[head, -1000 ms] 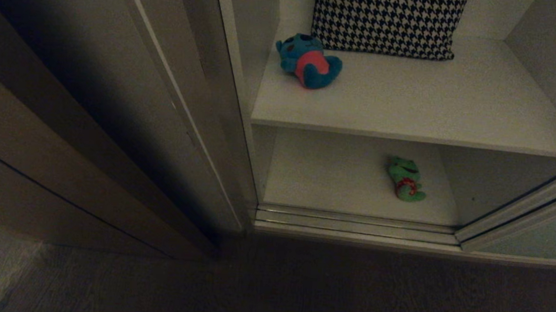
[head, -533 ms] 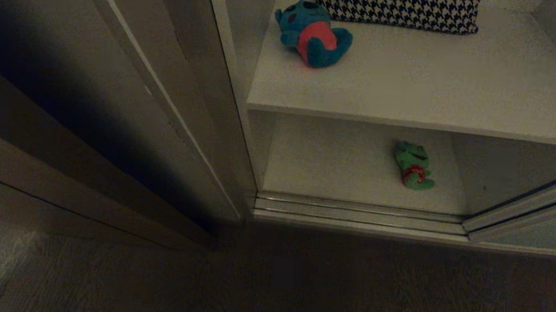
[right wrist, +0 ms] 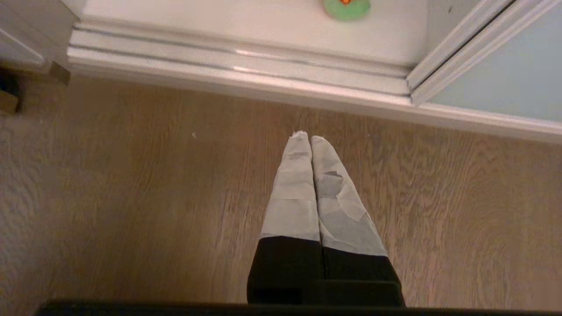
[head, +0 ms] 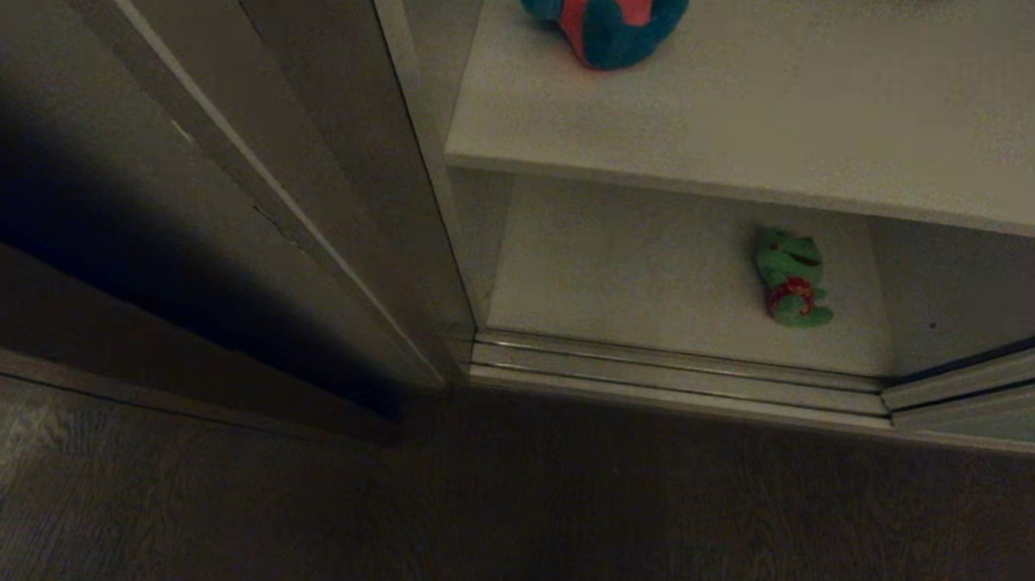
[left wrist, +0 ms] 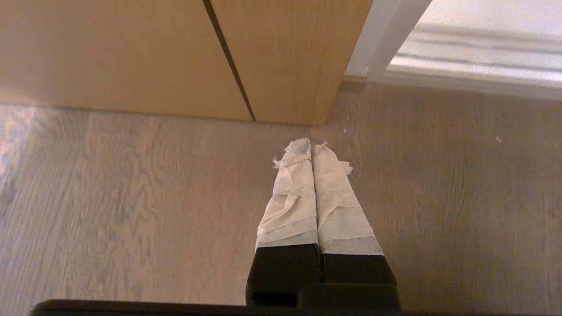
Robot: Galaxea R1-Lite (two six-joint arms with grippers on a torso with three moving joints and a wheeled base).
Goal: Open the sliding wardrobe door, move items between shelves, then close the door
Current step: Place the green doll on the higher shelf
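Open wardrobe compartment with both toys on separate shelves; both arms parked low over the floor.

The sliding wardrobe door point(right wrist: 505, 83) stands drawn aside at the right. The bear point(head: 604, 15) sits on the upper shelf point(head: 752, 117); the frog point(head: 791, 276) lies lengthwise front-to-back on the bottom shelf point(head: 623, 278). The right gripper point(right wrist: 311, 139), jaws pressed together and empty, points toward the frog and is probably nearer; the left gripper point(left wrist: 311, 147), likewise closed, faces brown panelling point(left wrist: 131, 52). Only the head view shows the bear.

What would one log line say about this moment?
door: open | frog: lower shelf | bear: upper shelf | left pincer, right pincer: shut, empty, over floor
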